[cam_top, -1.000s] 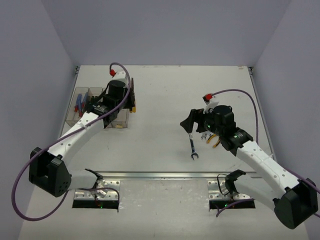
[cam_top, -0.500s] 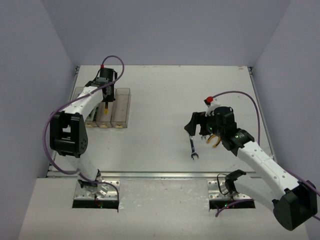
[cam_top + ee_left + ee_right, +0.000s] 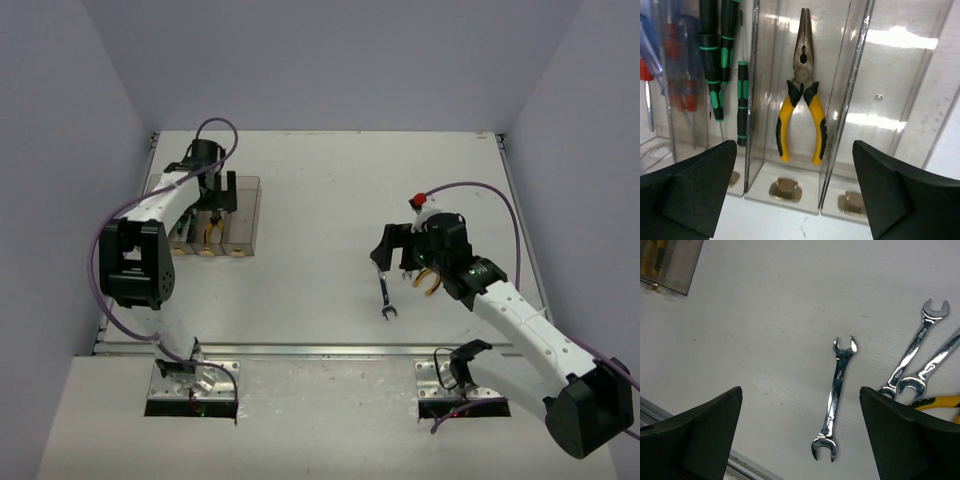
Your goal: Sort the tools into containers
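A row of clear plastic bins (image 3: 243, 215) sits by the surface's left edge. Inside lie yellow-handled pliers (image 3: 802, 100), black-and-green screwdrivers (image 3: 720, 75) and red-and-blue screwdrivers (image 3: 680, 85), each kind in its own bin. Toward the right edge, one silver open-end wrench (image 3: 836, 399) lies flat, with two more wrenches (image 3: 914, 351) near it and an orange-yellow pliers handle (image 3: 940, 402) just beside those.
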